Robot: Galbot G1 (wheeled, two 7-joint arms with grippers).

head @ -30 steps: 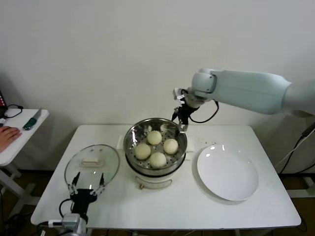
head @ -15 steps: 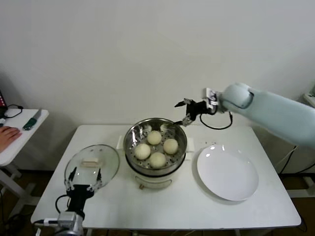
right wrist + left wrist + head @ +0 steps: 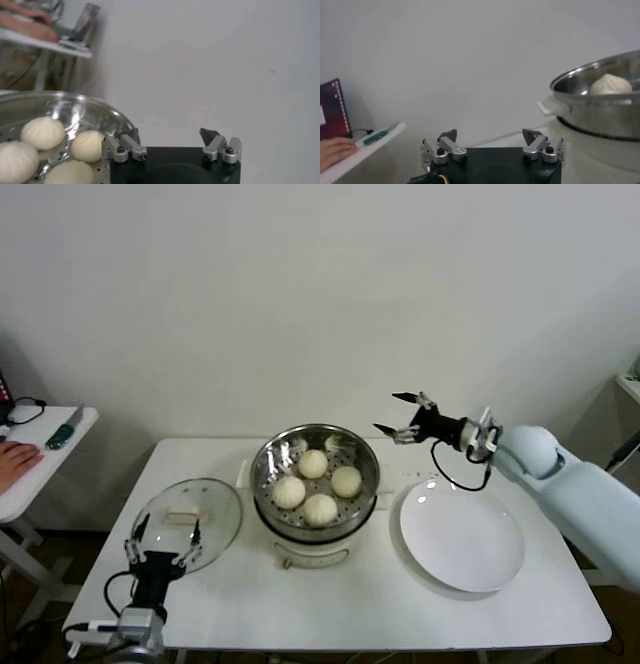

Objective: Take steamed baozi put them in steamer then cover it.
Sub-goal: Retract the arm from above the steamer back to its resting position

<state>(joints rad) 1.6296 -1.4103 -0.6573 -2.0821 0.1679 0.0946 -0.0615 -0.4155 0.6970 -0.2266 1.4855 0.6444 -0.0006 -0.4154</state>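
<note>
— Table (image 3: pixel 330 604) contents?
— Steamer (image 3: pixel 316 490) at centre, four baozi (image 3: pixel 318 486) inside; cover (image 3: pixel 187 524) left, plate (image 3: pixel 462 536) right.
— Grippers?
— Right gripper (image 3: pixel 403 416) spread, beside steamer's rim; left gripper (image 3: pixel 161 543) spread, by cover's near edge.

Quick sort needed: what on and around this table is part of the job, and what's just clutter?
Job items:
- four baozi, already in the steamer
- glass cover, still lying on the table beside the steamer
- left hand, open, near the cover
- right hand, open, above the table right of the steamer

Lying about:
- white plate
- side table, with someone's hand
</note>
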